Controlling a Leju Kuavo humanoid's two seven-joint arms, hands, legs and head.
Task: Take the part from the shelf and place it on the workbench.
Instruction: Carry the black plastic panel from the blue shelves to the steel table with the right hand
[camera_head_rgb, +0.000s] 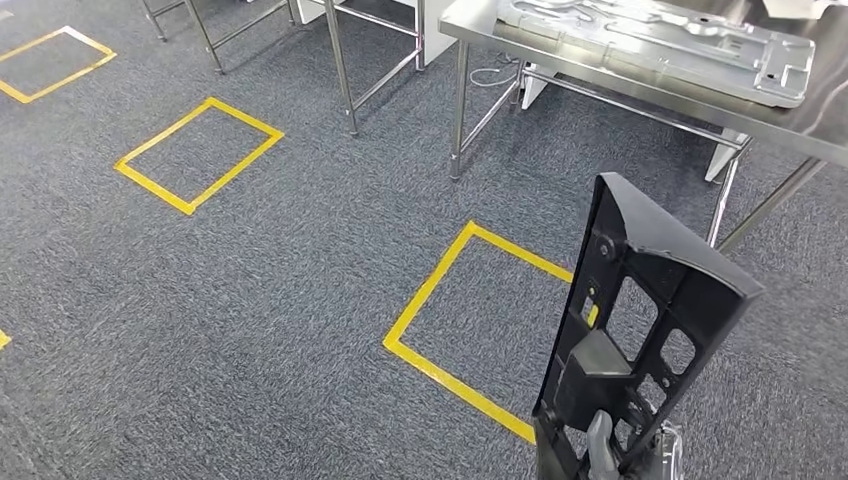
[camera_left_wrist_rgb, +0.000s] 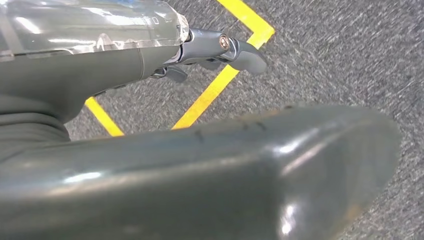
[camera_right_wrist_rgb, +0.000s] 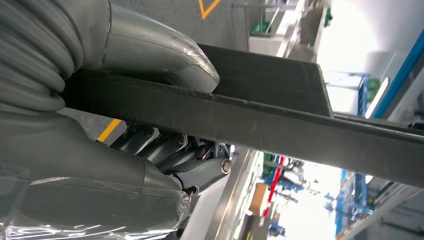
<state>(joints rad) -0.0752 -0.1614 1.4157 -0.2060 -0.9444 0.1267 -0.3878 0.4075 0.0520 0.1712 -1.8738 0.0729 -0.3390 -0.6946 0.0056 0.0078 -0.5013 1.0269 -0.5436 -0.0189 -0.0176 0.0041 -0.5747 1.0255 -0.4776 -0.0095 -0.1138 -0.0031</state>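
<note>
My right hand (camera_right_wrist_rgb: 125, 150) is clamped on the part (camera_head_rgb: 640, 330), a black plastic frame, flat and roughly rectangular with a matte finish, several rectangular cutouts and one corner angled off; I hold it upright by its lower end, low on the right in the head view, above the carpet and short of the workbench (camera_head_rgb: 830, 120). In the right wrist view the thick grey thumb (camera_right_wrist_rgb: 155, 55) presses one face of the part's long dark edge (camera_right_wrist_rgb: 280, 120) and the darker fingers (camera_right_wrist_rgb: 165, 150) curl under the other side, so the grip is firm. My left hand (camera_left_wrist_rgb: 220, 50) hangs over the floor with nothing in it, fingers bent loosely and apart, thumb smooth and glossy grey. The floor is speckled grey carpet (camera_head_rgb: 250, 300) with a short nap, marked with yellow tape squares (camera_head_rgb: 198, 155), one of them just beside the part's lower end. The workbench is brushed stainless steel on thin tubular legs, top right of the head view, and a large flat silver stamped metal panel (camera_head_rgb: 660, 45) with raised ribs lies on it.
</note>
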